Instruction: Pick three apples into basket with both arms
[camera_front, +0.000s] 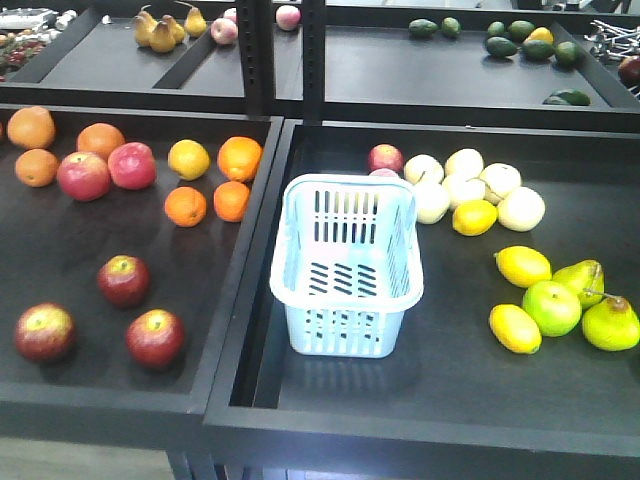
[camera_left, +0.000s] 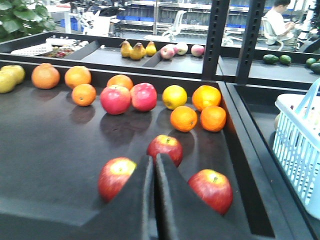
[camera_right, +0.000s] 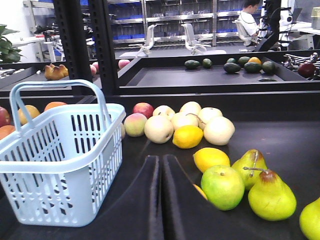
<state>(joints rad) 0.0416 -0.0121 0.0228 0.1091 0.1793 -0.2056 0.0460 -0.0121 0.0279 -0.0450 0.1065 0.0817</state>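
Three dark maroon-red apples sit in the front half of the left tray (camera_front: 60, 250). Each has a yellow-green patch around the stem dimple. One apple (camera_front: 123, 279) lies farther back, a second (camera_front: 44, 331) is at the front left, and a third (camera_front: 155, 338) is at the front right. All three are apart from one another.

Behind them are two brighter pinkish-red apples (camera_front: 105, 170) that touch each other, with oranges (camera_front: 232, 178) and a yellow citrus (camera_front: 189, 158) alongside.

The basket (camera_front: 345, 325), pale blue-white with slotted walls, stands upright and empty in the right tray (camera_front: 450, 400), near that tray's left side. Its handle (camera_right: 55, 87) is swung up. The raised black walls (camera_front: 262, 210) where the two trays meet run between the apples and the basket.

To the right of the basket lie pale round fruits (camera_front: 465, 180), lemons (camera_front: 523, 265), a green apple (camera_front: 551, 307) and pears (camera_front: 610, 322). A reddish fruit (camera_front: 385, 157) sits just behind the basket.

In the left wrist view, the left tool (camera_left: 154, 159) has its fingers pressed together on nothing. It is held back short of the tray's front edge, pointing toward the apples, and all three are well past its tips.

In the right wrist view, the right tool (camera_right: 160, 160) also has its fingers together and holds nothing. The basket is on its left and the lemons and green apple on its right.
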